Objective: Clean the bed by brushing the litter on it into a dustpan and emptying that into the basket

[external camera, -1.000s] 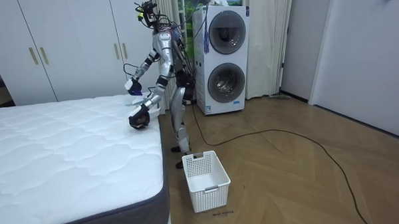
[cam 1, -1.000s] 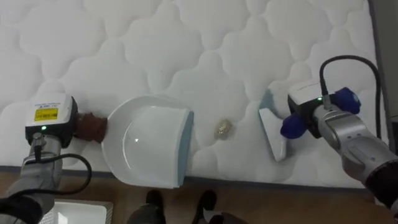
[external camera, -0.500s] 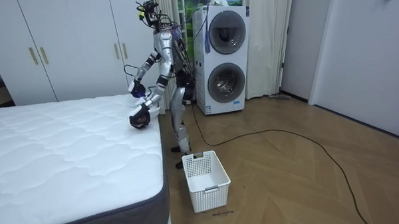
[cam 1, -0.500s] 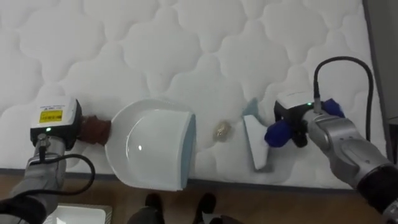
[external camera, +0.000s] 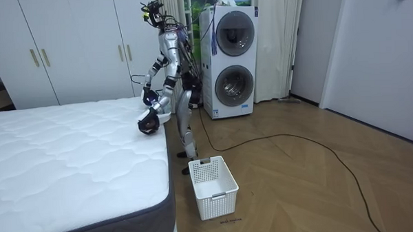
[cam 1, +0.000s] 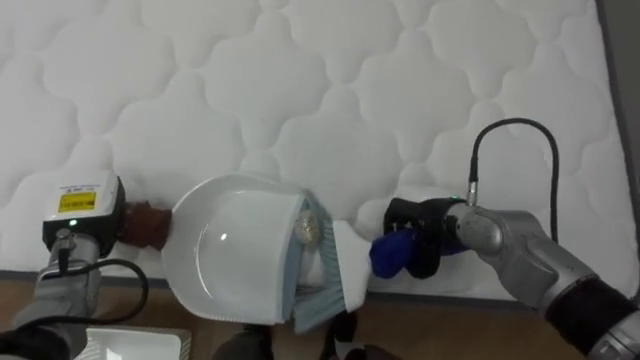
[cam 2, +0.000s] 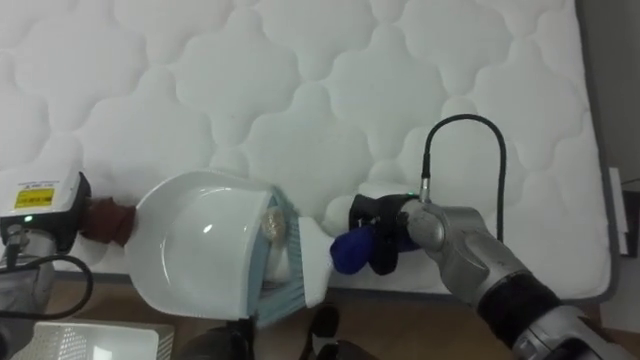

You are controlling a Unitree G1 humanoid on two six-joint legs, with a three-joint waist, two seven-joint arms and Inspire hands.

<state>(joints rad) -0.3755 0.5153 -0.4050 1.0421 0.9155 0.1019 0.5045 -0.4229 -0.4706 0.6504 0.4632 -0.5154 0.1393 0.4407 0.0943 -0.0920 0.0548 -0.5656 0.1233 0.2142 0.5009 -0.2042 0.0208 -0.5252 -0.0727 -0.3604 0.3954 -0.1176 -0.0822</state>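
Two hands work at the near edge of the bed [cam 1: 330,90], with a white dustpan [cam 1: 235,250] lying between them on the quilted mattress. The pan's near rim juts a little past the bed's edge. On the dustpan's left a brown handle [cam 1: 148,225] runs in under the left hand [cam 1: 80,210]; that hand's fingers are closed on it. On the dustpan's right the right hand [cam 1: 418,235] is curled round the blue handle [cam 1: 392,255] of a small brush [cam 1: 340,275]. The brush's white head and pale blue bristles press against the pan's open mouth. A small yellowish crumpled scrap [cam 1: 305,230] sits just outside that mouth, at its lip, touching the bristles.
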